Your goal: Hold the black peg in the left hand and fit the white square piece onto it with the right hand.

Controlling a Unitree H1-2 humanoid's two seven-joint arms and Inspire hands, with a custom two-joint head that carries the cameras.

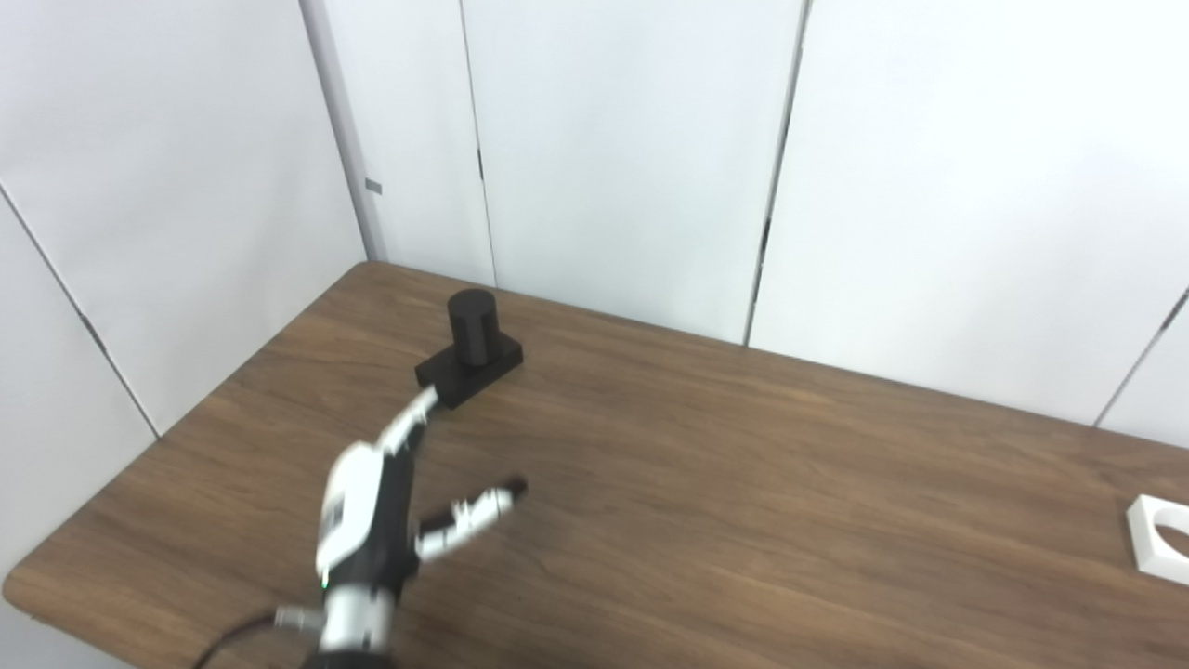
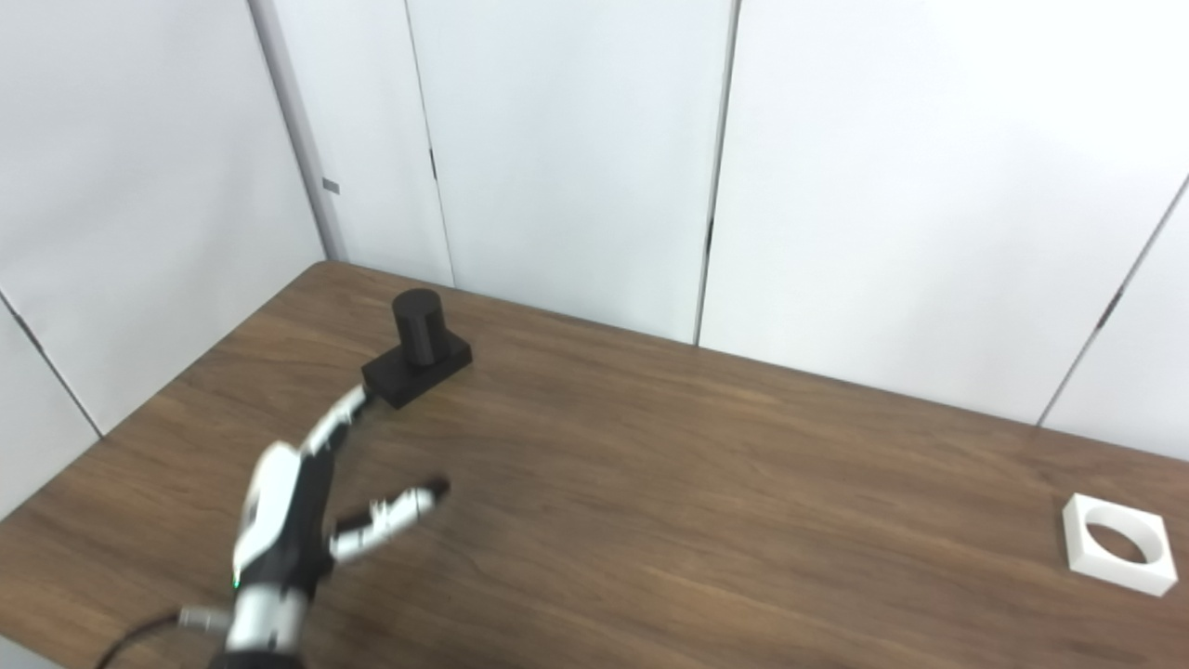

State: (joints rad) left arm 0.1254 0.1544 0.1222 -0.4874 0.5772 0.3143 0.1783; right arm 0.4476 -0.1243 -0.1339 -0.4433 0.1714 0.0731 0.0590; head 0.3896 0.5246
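So the black peg is sitting upright on its square black base toward the far left of the wooden counter, not far from the white wall panels behind it. The left robot hand is reaching in from the near left with its fingers stretched out toward the peg's base and the thumb sticking off to the right, so it's spread apart and holding nothing. The fingertips look like they're right at the near corner of the base, but it's blurry and I can't tell if they're actually touching. The white square piece, the one with the round hole through it, lies flat way over on the near right of the counter, well apart from the peg. The right robot hand isn't anywhere in view.
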